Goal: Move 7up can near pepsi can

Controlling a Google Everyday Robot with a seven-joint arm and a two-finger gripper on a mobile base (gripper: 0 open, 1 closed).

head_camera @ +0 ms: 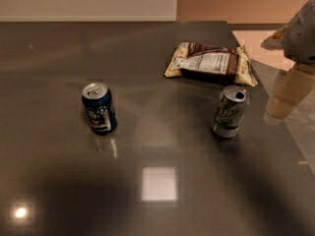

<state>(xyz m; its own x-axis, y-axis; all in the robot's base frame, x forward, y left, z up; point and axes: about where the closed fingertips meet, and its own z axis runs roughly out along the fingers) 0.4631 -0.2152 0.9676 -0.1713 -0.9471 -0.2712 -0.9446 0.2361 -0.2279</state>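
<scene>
The 7up can, silver-white with green lettering, stands upright on the dark table at the right of middle. The pepsi can, dark blue with a white logo patch, stands upright at the left of middle, well apart from it. My gripper hangs at the right edge of the view, a short way to the right of the 7up can and not touching it. It holds nothing that I can see.
A brown and cream snack bag lies flat behind the 7up can. The dark glossy table ends at its right edge near the gripper, with pale floor beyond. A bright light reflection shows at the front middle.
</scene>
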